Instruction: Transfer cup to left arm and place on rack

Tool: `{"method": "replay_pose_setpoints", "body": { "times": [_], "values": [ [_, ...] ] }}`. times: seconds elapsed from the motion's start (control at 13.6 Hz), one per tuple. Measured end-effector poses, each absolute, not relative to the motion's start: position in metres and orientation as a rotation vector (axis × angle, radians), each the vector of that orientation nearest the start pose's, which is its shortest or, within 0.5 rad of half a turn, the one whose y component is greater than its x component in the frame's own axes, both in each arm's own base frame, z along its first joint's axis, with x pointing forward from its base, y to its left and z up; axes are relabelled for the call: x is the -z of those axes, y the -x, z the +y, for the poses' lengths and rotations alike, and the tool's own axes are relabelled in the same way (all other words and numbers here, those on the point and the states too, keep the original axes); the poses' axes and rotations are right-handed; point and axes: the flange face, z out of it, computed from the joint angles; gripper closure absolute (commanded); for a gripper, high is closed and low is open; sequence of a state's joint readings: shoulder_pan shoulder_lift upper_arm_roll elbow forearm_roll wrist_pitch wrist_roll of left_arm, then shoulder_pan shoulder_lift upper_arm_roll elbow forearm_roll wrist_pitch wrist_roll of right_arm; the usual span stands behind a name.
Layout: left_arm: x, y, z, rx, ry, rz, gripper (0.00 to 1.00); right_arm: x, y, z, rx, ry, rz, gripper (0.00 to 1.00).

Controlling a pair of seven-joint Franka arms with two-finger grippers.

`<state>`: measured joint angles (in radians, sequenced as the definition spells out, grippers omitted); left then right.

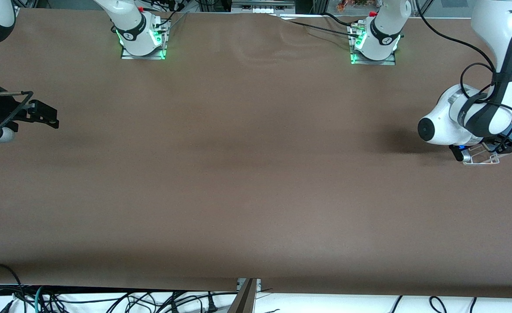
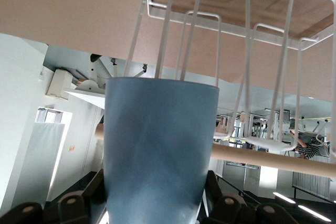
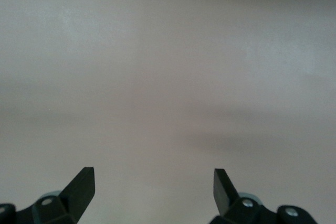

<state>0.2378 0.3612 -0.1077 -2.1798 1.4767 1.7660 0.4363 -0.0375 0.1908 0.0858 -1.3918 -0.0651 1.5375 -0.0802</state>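
Cup point(image 2: 157, 156) at the rack point(image 2: 231, 51), pinched in the left gripper point(image 2: 157, 203).
Right gripper point(image 3: 152, 187) waits over bare brown table point(image 1: 238, 174) at the right arm's end, jaws spread; left gripper's jaws press the light-blue cup against the white wire loops and wooden dowel point(image 2: 273, 158) at the left arm's end.

The left arm point(image 1: 495, 65) bends low at the worktop's edge on its own end, its gripper point(image 2: 157, 208) with jaws clamped on the cup point(image 2: 157, 156). The right arm waits at its own end's edge, right gripper point(image 3: 153, 187) jaws spread.
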Motion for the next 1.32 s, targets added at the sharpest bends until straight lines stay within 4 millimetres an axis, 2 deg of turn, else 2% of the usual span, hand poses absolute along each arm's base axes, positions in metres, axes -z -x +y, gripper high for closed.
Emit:
{"method": "replay_pose_setpoints", "body": {
  "times": [0.07, 0.44, 0.66, 0.81, 1.03, 1.32],
  "values": [
    [-0.232, -0.511, 0.155, -1.03, 1.562, 1.176, 0.0, -0.595, -0.609, 0.017, -0.073, 3.182, -0.201, 0.0],
    [-0.237, -0.517, 0.142, -1.001, 1.547, 1.188, 0.0, -0.594, -0.609, 0.017, -0.077, 3.182, -0.201, 0.0],
    [-0.253, -0.531, 0.129, -0.949, 1.555, 1.168, 0.0, -0.593, -0.609, 0.017, -0.079, 3.182, -0.202, 0.0],
    [-0.278, -0.547, 0.12, -0.89, 1.676, 1.102, 0.0, -0.593, -0.608, 0.017, -0.081, 3.182, -0.202, 0.0],
    [-0.329, -0.573, 0.099, -0.77, 2.064, 0.948, 0.0, -0.592, -0.608, 0.017, -0.081, 3.182, -0.202, 0.0],
    [-0.405, -0.6, 0.044, -0.628, 2.573, 0.736, 0.0, -0.592, -0.608, 0.017, -0.081, 3.182, -0.201, 0.0]
  ]
}}
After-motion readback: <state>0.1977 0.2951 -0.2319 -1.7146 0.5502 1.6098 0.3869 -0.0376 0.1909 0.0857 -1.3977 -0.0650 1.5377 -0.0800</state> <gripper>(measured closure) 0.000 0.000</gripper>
